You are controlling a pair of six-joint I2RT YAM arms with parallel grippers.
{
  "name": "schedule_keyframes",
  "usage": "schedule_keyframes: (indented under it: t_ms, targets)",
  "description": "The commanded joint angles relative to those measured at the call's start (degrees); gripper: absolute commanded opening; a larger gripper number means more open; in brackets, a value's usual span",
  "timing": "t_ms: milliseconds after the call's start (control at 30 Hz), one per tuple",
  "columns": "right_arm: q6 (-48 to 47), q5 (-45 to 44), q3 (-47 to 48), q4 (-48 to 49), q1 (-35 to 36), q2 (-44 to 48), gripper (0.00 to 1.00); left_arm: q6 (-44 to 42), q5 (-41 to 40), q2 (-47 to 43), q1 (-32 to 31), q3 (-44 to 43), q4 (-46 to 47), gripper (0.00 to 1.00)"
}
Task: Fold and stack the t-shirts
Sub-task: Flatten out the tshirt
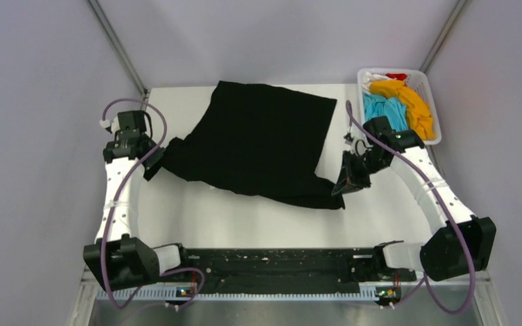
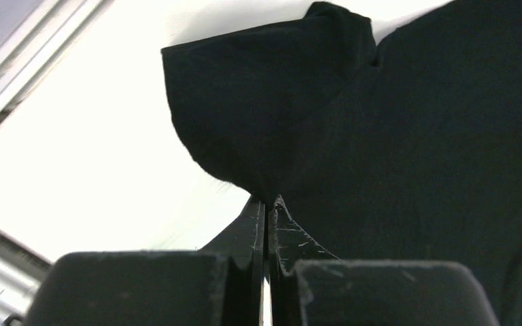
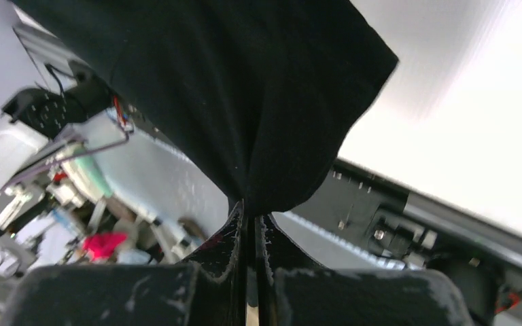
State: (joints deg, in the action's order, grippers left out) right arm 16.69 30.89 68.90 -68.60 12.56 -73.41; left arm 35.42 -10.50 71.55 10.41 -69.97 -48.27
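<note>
- Black t-shirt (image 1: pixel 258 142): sprawling rumpled across the middle of the tabletop (image 1: pixel 245 224), with its near edge hanging lifted between both arms.
- Pinching a fold of cloth beside a sleeve with the left tool (image 2: pixel 266 204), jaws pressing fully together on it.
- Clamping the bunched near-right corner in the right tool (image 3: pixel 248 205), jaws closing tight on fabric.
- Probably handling as soft, light, limp cloth: sagging between grips, neither slipping much nor breaking.
- Favouring holds at hems, sleeves or shoulder seams, pulling evenly for a flat fold.
- Waiting in the basket (image 1: pixel 436 109), far right: orange t-shirt (image 1: pixel 414 105), sky-blue t-shirt (image 1: pixel 384 109), white t-shirt (image 1: pixel 376 77), red t-shirt (image 1: pixel 397 76).
</note>
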Motion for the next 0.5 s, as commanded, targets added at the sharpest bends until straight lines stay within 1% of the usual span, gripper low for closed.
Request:
schedule_keyframes:
  t_ms: [0,67,100,167,200,233,300,367,400,467]
  targets:
    - [-0.42,5.99,-5.3,-6.94,-0.63,2.52,0.0,1.1,-9.87,-5.31,0.41,2.62,-7.7,0.0]
    - [0.25,8.88,-6.47,-6.74,-0.59,3.87,0.0,1.02,-11.11,-6.06,0.44,2.8,-9.64,0.0]
    - [0.79,8.21,-7.39,-6.58,-0.65,4.05,0.0,0.72,-11.78,-6.15,0.47,3.38,-9.65,0.0]
    - [1.42,3.84,-9.3,-5.18,-0.63,2.99,0.0,1.05,-12.57,-5.39,0.54,6.01,-6.86,0.0]
    - [1.52,2.68,-11.0,-3.6,-0.67,1.84,0.0,1.29,-11.01,-4.4,0.52,6.74,-5.25,0.0]
    - [1.63,2.37,-12.45,-1.31,-0.55,0.65,0.01,1.45,-9.06,-2.93,0.57,7.41,-3.26,0.02]
    - [1.82,1.45,-14.72,3.53,-0.54,-2.0,0.17,2.16,-5.56,0.53,0.57,8.0,-0.71,0.12]
    - [1.26,-3.28,-15.05,4.83,-0.52,-4.17,0.29,2.84,-5.79,4.11,0.57,7.56,-1.04,0.23]
    - [0.85,-5.25,-14.44,4.81,-0.56,-4.66,0.39,3.72,-7.5,5.47,0.57,6.97,-2.2,0.31]
    - [0.24,-8.84,-12.04,5.0,-0.57,-4.57,0.6,4.98,-10.0,6.62,0.53,6.24,-3.63,0.58]
